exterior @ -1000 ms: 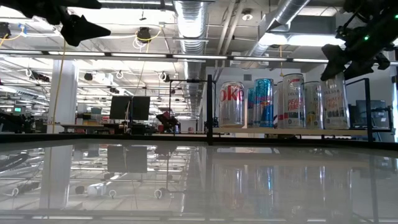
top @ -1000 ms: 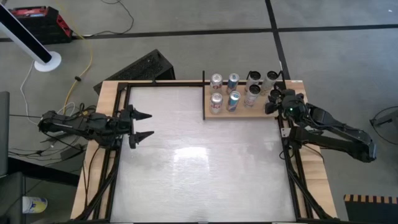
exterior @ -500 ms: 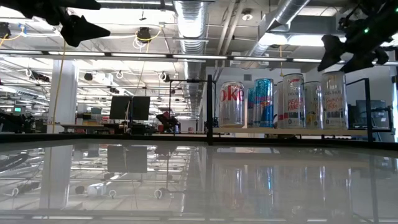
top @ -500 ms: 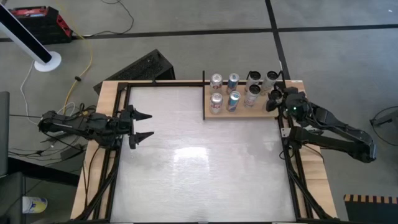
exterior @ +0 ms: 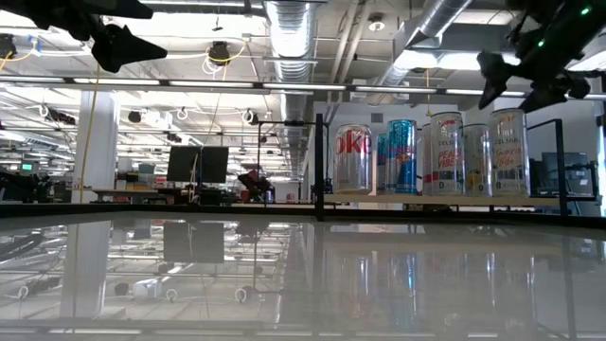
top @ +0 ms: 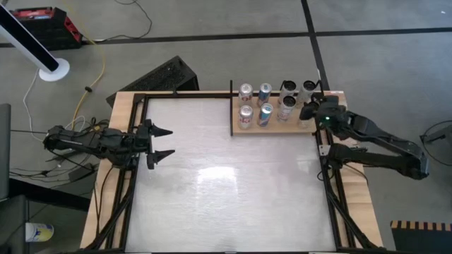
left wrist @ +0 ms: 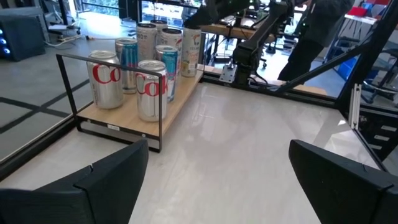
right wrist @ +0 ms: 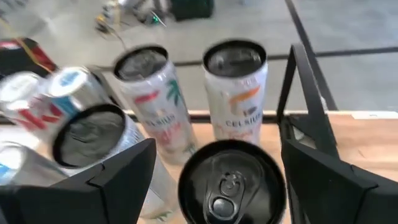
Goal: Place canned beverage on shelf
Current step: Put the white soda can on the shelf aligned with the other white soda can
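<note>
Right claw open, eight cans, shelf

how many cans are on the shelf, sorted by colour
silver and red cans: 2
blue and silver cans: 2
white cans with black tops: 4
total: 8
</note>
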Controlling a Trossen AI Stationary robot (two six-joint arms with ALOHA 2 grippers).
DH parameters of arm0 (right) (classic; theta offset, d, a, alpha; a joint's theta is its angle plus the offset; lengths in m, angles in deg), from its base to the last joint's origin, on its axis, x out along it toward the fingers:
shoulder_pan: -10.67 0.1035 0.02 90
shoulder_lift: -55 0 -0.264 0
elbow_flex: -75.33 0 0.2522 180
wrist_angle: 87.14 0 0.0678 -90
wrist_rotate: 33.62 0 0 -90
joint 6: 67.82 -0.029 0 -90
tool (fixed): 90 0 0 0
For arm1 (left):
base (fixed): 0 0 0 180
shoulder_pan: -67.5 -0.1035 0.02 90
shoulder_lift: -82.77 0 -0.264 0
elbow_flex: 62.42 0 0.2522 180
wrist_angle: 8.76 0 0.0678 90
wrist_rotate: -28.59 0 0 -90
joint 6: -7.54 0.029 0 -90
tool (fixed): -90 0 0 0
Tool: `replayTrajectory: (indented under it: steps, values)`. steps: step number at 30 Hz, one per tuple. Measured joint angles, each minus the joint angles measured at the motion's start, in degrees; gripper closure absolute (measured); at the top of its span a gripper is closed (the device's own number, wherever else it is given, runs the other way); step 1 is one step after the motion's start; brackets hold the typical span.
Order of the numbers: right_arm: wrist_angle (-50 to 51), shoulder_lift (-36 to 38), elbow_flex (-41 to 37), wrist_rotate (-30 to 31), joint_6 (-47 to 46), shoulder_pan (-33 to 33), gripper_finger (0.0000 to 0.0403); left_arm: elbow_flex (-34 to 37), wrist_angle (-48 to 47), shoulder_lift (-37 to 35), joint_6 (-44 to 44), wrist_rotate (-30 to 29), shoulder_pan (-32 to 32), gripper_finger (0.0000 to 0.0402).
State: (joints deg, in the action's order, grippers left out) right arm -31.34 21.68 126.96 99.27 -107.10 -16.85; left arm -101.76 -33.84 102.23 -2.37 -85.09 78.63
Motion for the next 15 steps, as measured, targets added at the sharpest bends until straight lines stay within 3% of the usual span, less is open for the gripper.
replayTrajectory:
  steps: [15]
  values:
    - [1.74,-6.87,0.02,3.7,-4.3,0.15,0.0035,0.0,-1.5,-0.02,1.29,-0.02,0.0,0.0028]
